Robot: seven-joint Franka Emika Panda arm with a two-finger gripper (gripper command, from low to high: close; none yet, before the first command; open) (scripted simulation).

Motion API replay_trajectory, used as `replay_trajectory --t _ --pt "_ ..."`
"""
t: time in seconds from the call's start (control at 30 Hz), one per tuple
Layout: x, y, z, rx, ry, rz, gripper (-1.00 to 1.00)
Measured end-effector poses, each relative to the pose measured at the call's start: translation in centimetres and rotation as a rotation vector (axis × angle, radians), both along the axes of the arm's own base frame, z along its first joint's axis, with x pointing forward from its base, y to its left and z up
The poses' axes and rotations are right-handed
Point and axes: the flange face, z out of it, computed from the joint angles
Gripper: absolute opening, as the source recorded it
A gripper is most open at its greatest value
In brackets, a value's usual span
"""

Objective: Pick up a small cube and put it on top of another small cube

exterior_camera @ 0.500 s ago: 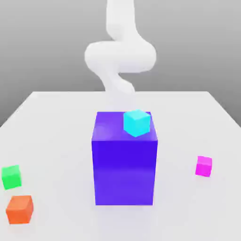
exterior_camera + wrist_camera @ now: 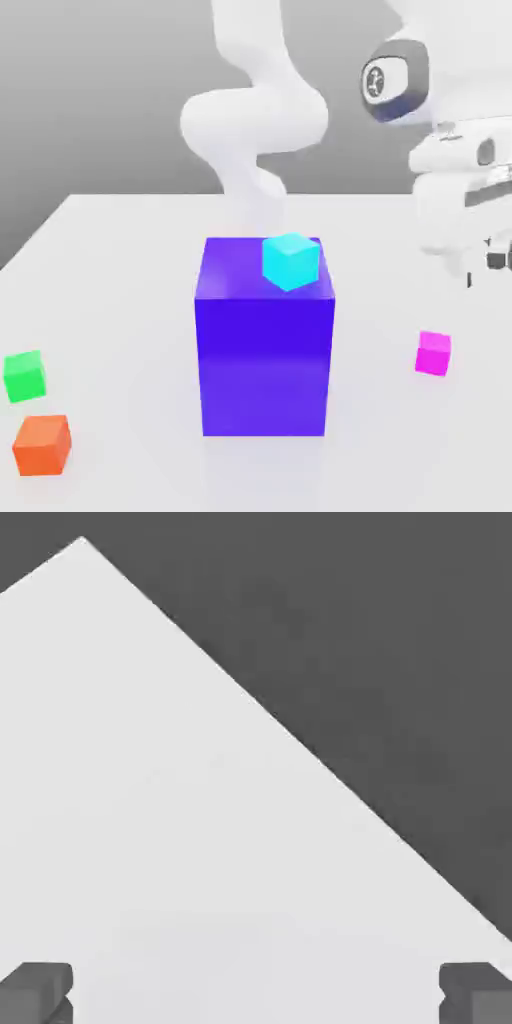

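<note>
When the exterior view is read as a clock face centred on the blue block, the pink cube is found at three o'clock, on the worktop. The tool is seen open, nothing gripped, raised between two and three. The cyan cube is borne on the block's top. The green cube is noted near nine, the orange cube at eight.
</note>
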Motion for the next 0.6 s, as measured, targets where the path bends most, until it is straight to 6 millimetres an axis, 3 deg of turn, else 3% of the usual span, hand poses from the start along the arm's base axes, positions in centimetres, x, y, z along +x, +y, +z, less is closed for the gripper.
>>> replay_trajectory --t 0.1,0.17,0.37,0.4,0.6 --pt "-5.9 2.2 -6.1 -0.060 0.088 0.185 0.00" --pt "-8.9 2.5 -9.3 -0.091 0.134 0.271 0.00" --pt "-9.6 2.3 -15.2 -0.097 0.155 0.284 0.00" --pt "-9.6 2.2 -16.1 -0.098 0.155 0.285 -1.00" --pt "-9.7 2.1 -16.6 -0.099 0.155 0.286 -1.00"
